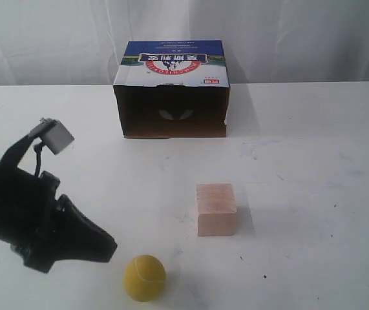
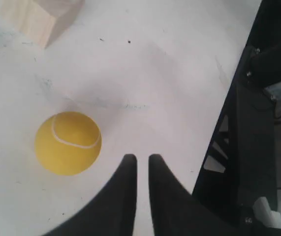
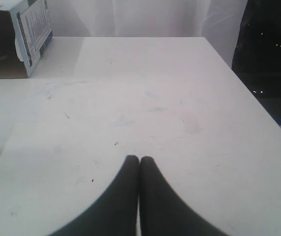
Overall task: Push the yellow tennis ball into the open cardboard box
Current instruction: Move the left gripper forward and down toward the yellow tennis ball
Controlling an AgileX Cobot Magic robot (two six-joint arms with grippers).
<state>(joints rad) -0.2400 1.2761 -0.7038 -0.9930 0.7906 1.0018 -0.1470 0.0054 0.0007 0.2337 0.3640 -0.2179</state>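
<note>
The yellow tennis ball point(image 1: 145, 278) rests on the white table near its front edge, well short of the open cardboard box point(image 1: 171, 90), whose dark opening faces the front. My left gripper point(image 1: 110, 248) is raised above the table just left of the ball and does not touch it. In the left wrist view the ball point(image 2: 68, 142) lies beside the gripper point(image 2: 139, 158), whose jaws stand shut with a thin slit and nothing between them. My right gripper point(image 3: 139, 158) is shut and empty over bare table, with a corner of the box point(image 3: 17, 39) far off. It does not show in the exterior view.
A pale pinkish wooden cube point(image 1: 216, 208) stands right of the middle, between the ball and the box and off to the right of a straight line between them. It also shows as the cube point(image 2: 37, 17) in the left wrist view. A dark frame point(image 2: 258, 123) stands past the table edge.
</note>
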